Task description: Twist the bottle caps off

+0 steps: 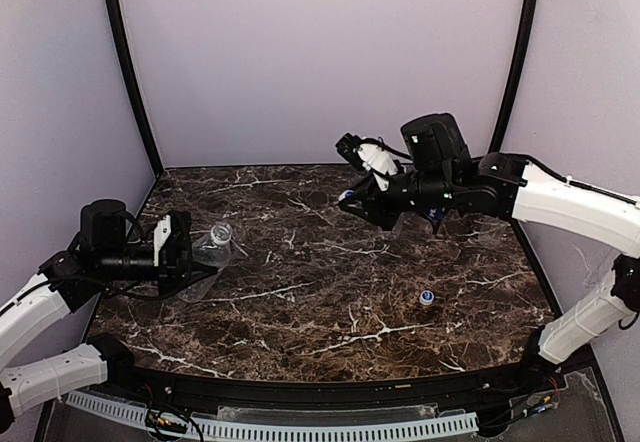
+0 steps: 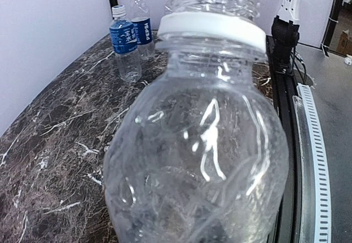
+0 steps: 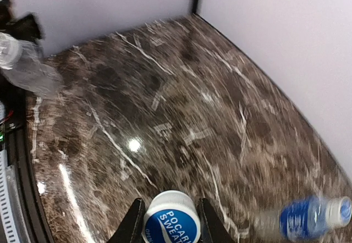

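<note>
Right gripper (image 3: pixel 170 221) is pinched narrow on a white-and-blue cap (image 3: pixel 171 216), holding it up over the dark table (image 1: pixel 300 297) near the middle. You can see it in the top view too, a speck of blue at the tips of that outstretched arm.

On the other side, the left gripper (image 1: pixel 190 254) is clamped on the clear bottle (image 2: pixel 198 160), tilted and lifted off the marble at the left edge. Its mouth is bare, threads showing and only the white collar left. That one looks done, and I'd judge the cap in the right fingers came off it.

A spare cap (image 1: pixel 427 298) already sits alone on the table, front right.

So the step in hand looks like the carry-away: cap off, not yet put down. The next move calls for lowering the right arm and opening the fingers over bare marble, perhaps near that spare cap, low enough that the cap doesn't roll. The left arm then has to stand its bottle down gently, since the empty plastic tips easily.

There is more to do: two labelled bottles (image 2: pixel 125 42) stand at the back by the wall with their caps (image 2: pixel 118 10) on. A blue-labelled bottle also blurs past the right wrist view, too smeared to read.
</note>
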You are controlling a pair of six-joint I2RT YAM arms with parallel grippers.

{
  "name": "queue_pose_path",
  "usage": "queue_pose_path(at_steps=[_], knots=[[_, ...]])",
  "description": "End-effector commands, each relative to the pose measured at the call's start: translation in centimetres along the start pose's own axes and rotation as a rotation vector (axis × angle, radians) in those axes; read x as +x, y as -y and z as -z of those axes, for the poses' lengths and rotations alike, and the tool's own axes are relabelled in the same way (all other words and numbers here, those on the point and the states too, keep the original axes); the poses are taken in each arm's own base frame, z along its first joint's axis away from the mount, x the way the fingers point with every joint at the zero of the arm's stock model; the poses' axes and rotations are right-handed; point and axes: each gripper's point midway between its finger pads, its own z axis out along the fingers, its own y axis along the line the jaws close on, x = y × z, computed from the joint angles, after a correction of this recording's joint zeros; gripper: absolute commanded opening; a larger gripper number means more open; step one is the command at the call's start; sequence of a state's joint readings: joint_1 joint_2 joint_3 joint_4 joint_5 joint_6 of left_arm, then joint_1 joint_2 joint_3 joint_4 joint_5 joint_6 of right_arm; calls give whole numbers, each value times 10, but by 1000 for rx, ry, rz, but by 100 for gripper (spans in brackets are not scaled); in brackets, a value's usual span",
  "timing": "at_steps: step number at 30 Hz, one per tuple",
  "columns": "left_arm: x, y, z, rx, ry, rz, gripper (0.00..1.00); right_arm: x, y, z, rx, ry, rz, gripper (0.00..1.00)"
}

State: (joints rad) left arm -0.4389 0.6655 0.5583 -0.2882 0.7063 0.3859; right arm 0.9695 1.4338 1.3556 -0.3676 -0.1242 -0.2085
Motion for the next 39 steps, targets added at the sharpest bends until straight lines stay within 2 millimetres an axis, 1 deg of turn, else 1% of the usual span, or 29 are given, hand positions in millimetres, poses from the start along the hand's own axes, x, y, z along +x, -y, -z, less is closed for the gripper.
queue_pose_path(at_steps=[1, 2, 3, 4, 6, 7, 9, 12, 13, 16, 23, 24, 27, 28, 31, 34, 36, 39], knots=[[-5, -17, 3, -89, 54, 55, 23, 164, 77, 45, 509, -364, -648, 0], [-7, -17, 4, -93, 63, 59, 23, 195, 79, 59, 548, -414, -729, 0], [-5, -17, 4, -94, 62, 67, 23, 221, 77, 67, 560, -445, -797, 0], [-6, -17, 4, -95, 67, 65, 24, 244, 76, 74, 572, -469, -858, 0], [-5, -17, 5, -96, 72, 68, 24, 283, 71, 82, 596, -529, -961, 0], [-4, -18, 5, -97, 72, 74, 24, 298, 68, 84, 603, -561, -1001, 0], [-4, -18, 5, -100, 74, 81, 24, 322, 64, 85, 624, -622, -1060, 0], [-6, -19, 7, -107, 79, 83, 25, 350, 59, 86, 665, -708, -1090, 0], [-5, -20, 8, -109, 77, 85, 24, 356, 58, 87, 674, -724, -1097, 0], [-6, -20, 9, -112, 78, 83, 25, 367, 51, 87, 677, -746, -1129, 0], [-8, -22, 8, -113, 85, 68, 25, 381, 32, 96, 677, -734, -1202, 0], [-8, -22, 8, -114, 87, 66, 25, 381, 32, 94, 674, -725, -1204, 3], [-11, -24, 8, -116, 98, 64, 25, 379, 33, 87, 650, -728, -1208, 26], [-11, -23, 8, -114, 98, 66, 25, 380, 33, 85, 646, -737, -1208, 29], [-14, -23, 9, -114, 98, 61, 25, 385, 33, 86, 657, -764, -1204, 34], [-14, -23, 10, -117, 94, 54, 25, 386, 35, 89, 681, -750, -1204, 47], [-15, -24, 10, -117, 97, 53, 25, 384, 37, 89, 687, -740, -1198, 55], [-17, -24, 10, -114, 102, 48, 25, 376, 41, 92, 693, -730, -1183, 58]])
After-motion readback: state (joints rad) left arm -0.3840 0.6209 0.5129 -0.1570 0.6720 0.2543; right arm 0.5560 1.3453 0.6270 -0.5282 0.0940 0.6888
